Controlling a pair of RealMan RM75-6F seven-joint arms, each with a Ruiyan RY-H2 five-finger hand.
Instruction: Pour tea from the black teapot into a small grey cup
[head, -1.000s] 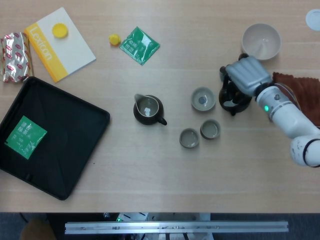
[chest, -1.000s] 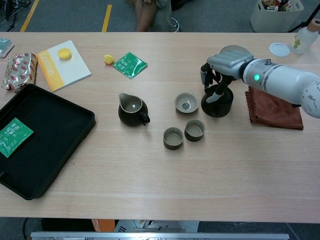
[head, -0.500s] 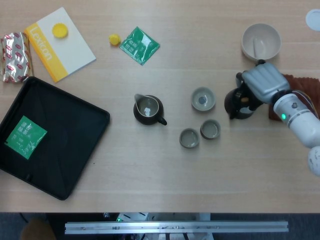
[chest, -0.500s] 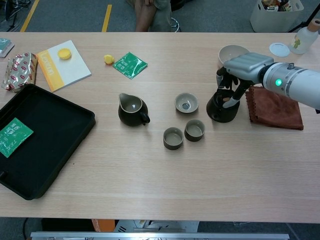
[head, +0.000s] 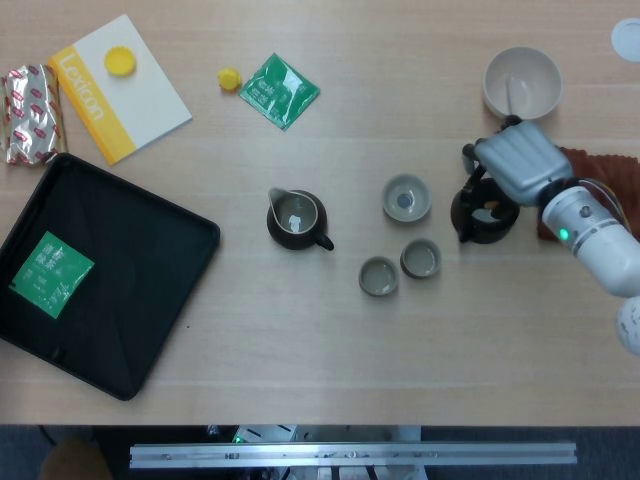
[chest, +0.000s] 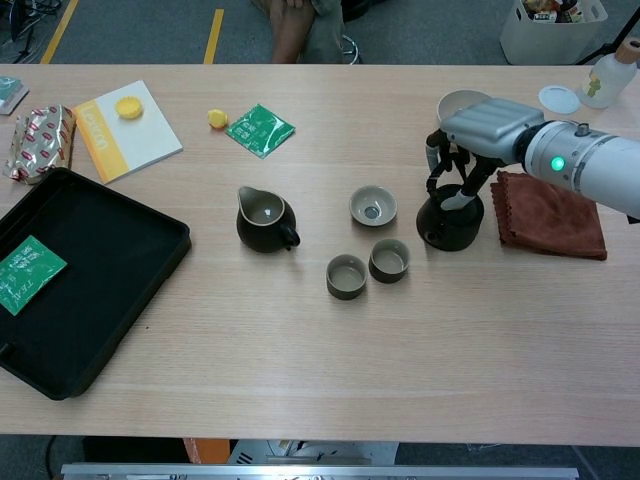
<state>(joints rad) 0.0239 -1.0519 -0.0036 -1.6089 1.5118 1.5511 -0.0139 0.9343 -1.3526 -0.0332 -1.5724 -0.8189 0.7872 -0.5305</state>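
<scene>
Right hand (head: 515, 165) draped over the black teapot (head: 482, 215), fingers curled down around its top and handle — holding it, by the look of things, though lifted or resting on the table (head: 300, 340) cannot be told. Left hand nowhere in either view. Teapot at three o'clock from the wide grey cup (head: 406, 197); two small grey cups (head: 379, 276) (head: 421, 258) touching, at about eight o'clock from the pot. Dark pitcher (head: 296, 219) further off at nine o'clock. Probably ceramic — rigid, glazed and slippery, brittle, weightier with tea inside. Best taken by the handle, firmly, and tipped slowly.
</scene>
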